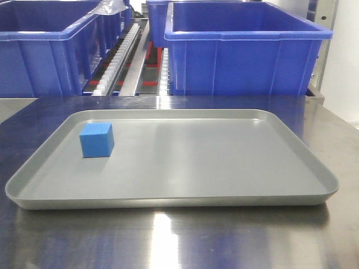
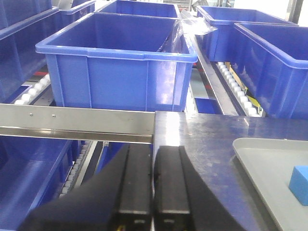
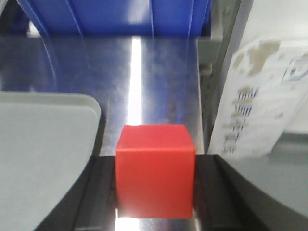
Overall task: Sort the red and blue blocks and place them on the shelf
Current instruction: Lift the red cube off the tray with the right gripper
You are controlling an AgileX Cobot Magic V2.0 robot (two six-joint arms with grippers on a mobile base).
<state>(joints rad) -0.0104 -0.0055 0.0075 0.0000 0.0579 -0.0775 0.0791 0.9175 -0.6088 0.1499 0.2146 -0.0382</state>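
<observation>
The blue block (image 1: pixel 96 139) sits in the left part of the grey tray (image 1: pixel 235 168); the left wrist view catches its corner (image 2: pixel 300 185) at the right edge, on the tray (image 2: pixel 262 159). My left gripper (image 2: pixel 153 163) is shut with nothing between its fingers, over the steel table's left edge, well left of the tray. The red block (image 3: pixel 155 171) is pinched between the black fingers (image 3: pixel 98 192) of my right gripper (image 3: pixel 155 187), above the steel table just right of the tray corner (image 3: pixel 48 139). Behind the table stands the shelf (image 1: pixel 132 56) with its roller rails.
Large blue bins (image 1: pixel 244 50) (image 1: pixel 50 47) fill the shelf behind the table; the left wrist view shows more bins (image 2: pixel 120 62) and rollers (image 2: pixel 236 89). A grey post with a worn paper label (image 3: pixel 255 106) stands right of the red block.
</observation>
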